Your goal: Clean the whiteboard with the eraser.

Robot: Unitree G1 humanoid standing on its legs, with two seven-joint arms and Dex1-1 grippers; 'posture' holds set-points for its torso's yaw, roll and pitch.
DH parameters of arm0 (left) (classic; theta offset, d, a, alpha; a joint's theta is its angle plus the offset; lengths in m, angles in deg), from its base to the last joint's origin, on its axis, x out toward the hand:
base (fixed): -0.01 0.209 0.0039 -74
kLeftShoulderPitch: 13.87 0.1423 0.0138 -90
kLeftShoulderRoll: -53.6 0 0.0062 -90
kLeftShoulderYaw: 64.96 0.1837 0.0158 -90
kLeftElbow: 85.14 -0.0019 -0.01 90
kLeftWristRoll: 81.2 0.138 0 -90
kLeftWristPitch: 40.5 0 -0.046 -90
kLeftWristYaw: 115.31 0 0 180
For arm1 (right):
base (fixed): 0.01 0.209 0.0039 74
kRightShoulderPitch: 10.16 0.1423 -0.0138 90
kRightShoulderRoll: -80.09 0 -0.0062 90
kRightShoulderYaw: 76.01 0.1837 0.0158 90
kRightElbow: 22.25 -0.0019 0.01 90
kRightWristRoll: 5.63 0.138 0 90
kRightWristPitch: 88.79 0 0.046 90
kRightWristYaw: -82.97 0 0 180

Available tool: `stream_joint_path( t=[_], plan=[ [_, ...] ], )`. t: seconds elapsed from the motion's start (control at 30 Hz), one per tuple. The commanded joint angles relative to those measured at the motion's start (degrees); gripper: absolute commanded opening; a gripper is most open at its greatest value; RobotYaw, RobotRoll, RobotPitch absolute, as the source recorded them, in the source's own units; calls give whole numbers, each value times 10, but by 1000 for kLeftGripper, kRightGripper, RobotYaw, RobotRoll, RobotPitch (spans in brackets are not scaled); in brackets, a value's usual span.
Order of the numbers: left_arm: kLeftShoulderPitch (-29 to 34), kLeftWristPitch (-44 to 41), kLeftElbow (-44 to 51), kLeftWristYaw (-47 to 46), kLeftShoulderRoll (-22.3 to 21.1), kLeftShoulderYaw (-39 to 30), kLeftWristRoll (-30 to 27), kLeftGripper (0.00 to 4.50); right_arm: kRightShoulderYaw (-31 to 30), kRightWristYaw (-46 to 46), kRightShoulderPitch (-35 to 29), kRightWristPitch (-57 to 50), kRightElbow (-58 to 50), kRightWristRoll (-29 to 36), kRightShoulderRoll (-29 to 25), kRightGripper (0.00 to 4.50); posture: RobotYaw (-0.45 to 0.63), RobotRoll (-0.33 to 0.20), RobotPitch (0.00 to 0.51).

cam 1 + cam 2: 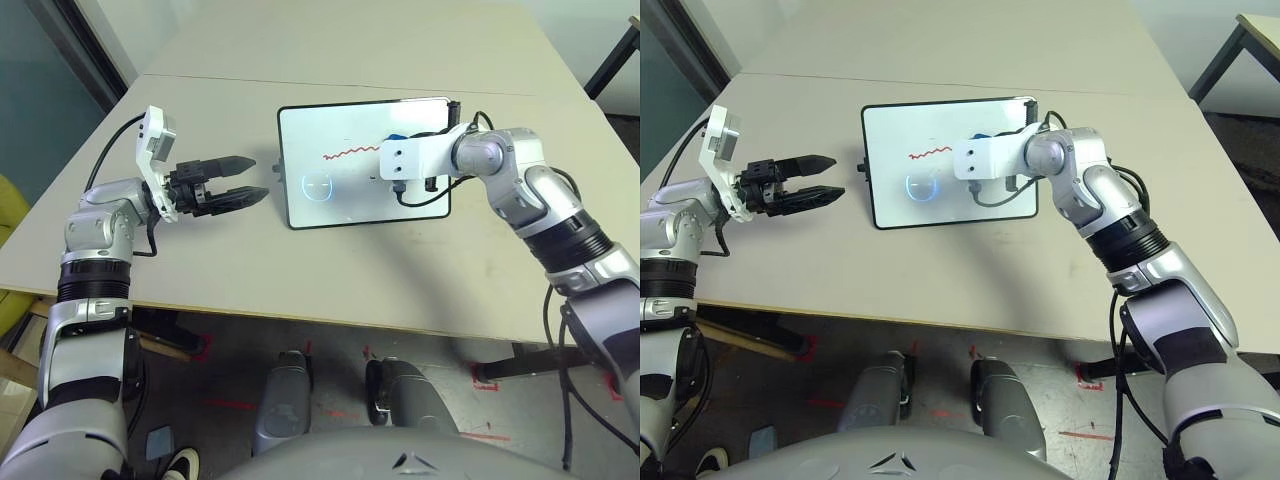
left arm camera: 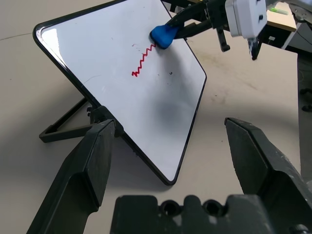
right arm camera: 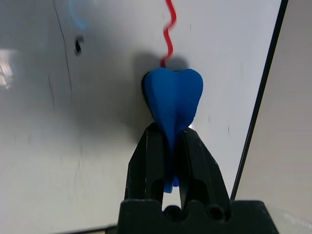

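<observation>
The whiteboard (image 1: 345, 205) stands tilted on the table, a little right of centre, with a red squiggle (image 1: 345, 153) and a faint reflection of a lit face on it. My right gripper (image 3: 168, 136) is shut on the blue eraser (image 3: 174, 95). The eraser (image 2: 163, 35) presses on the board at the right-hand end of the squiggle (image 2: 143, 61). My left gripper (image 1: 260, 177) hovers open just left of the board, pointing at it, with nothing between its fingers.
The board rests on a black folding stand (image 2: 63, 124). The beige table (image 1: 300, 270) has a seam behind the board and open surface in front of it. A black cable (image 1: 425, 205) hangs from my right wrist over the board's lower right corner.
</observation>
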State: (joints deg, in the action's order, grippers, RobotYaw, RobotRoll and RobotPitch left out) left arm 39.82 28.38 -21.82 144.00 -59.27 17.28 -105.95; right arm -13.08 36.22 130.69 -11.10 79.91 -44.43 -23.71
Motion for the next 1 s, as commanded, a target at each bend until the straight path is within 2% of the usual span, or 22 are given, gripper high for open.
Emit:
stream_joint_path(
  t=[0.03,0.17,0.6,0.73,1.0],
  plan=[
    [-4,2,-2,2,-3,6,1,4500,-9,2,8,1,11,-8,11,197,227,0,107],
    [-3,1,0,2,-4,5,0,4500,-2,3,4,6,21,-12,3,197,224,0,110],
    [-16,6,-17,4,2,12,5,4500,24,1,-30,19,18,-7,-80,195,203,0,114],
    [-21,8,-22,6,4,15,6,4500,20,-1,-31,20,9,-8,-80,195,195,0,116],
    [-21,10,-22,4,4,16,3,4500,-3,-6,-39,23,-13,-15,-46,195,202,0,115]
  ],
)
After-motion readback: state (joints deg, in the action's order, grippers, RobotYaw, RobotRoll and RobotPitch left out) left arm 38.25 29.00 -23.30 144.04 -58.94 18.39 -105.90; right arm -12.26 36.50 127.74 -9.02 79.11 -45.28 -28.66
